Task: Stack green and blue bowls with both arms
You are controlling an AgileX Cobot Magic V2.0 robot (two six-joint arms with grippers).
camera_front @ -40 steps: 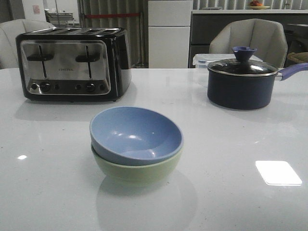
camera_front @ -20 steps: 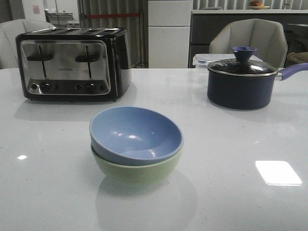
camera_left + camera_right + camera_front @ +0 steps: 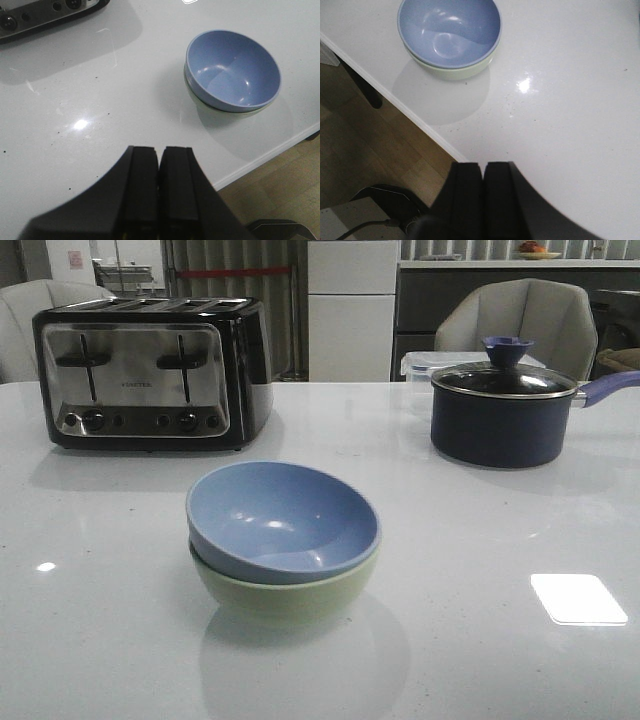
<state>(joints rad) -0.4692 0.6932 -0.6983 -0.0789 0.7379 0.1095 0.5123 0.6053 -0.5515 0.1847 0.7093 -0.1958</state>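
Note:
The pale blue bowl (image 3: 283, 518) sits nested inside the pale green bowl (image 3: 290, 598) near the middle of the white table, slightly tilted. Both show in the left wrist view, blue bowl (image 3: 232, 70) over green bowl (image 3: 220, 111), and in the right wrist view, blue bowl (image 3: 449, 30) over green bowl (image 3: 455, 72). My left gripper (image 3: 159, 150) is shut and empty, held back from the bowls near the table's front edge. My right gripper (image 3: 483, 165) is shut and empty, also back from the bowls. Neither gripper shows in the front view.
A black and chrome toaster (image 3: 150, 375) stands at the back left. A dark navy lidded saucepan (image 3: 505, 410) stands at the back right. The table's front edge (image 3: 420, 125) runs close to the bowls, with wooden floor below.

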